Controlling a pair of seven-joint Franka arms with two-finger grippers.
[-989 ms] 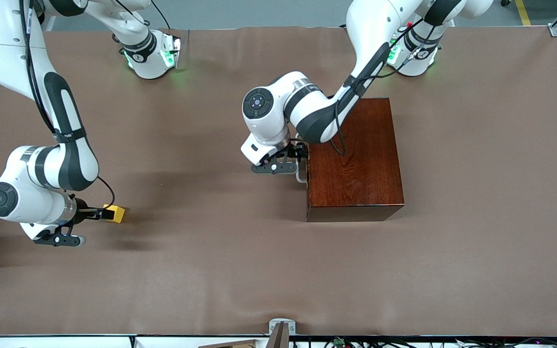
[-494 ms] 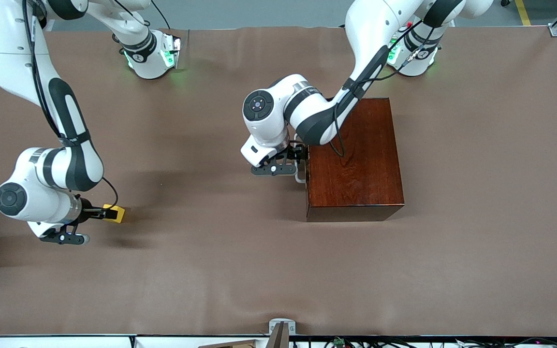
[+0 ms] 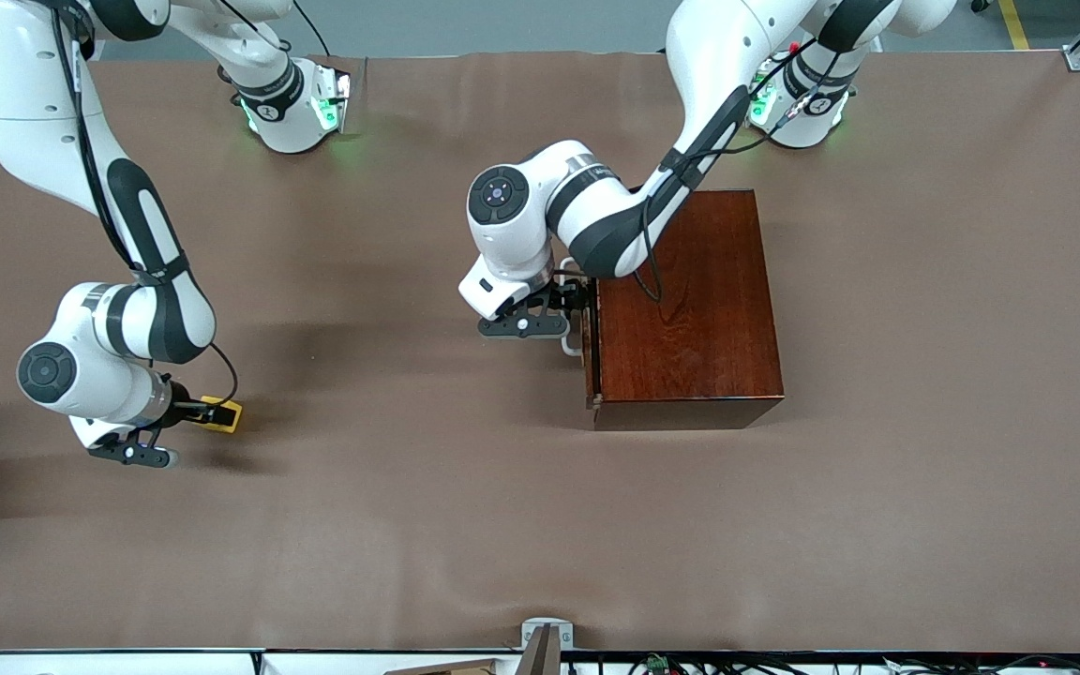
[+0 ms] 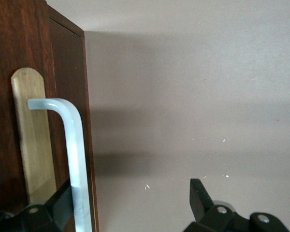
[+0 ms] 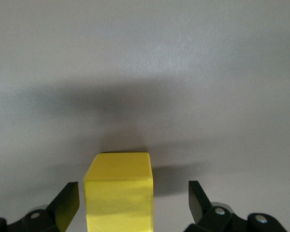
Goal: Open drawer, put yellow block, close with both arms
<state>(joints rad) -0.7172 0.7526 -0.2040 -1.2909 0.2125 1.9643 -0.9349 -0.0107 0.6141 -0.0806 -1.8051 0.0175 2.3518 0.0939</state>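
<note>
Left gripper (image 3: 574,302), jaws spread, straddles the white handle (image 4: 73,159) of the barely opened drawer (image 3: 590,352) mid-frame. Right gripper (image 5: 130,203), wide open, brackets the yellow block (image 3: 223,413) at lower left.

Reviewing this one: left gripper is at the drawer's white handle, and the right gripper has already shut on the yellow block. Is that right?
Not quite. The left gripper is at the white handle of the drawer, but the right gripper is open: in the right wrist view its fingers stand apart on either side of the yellow block, with gaps showing.
</note>
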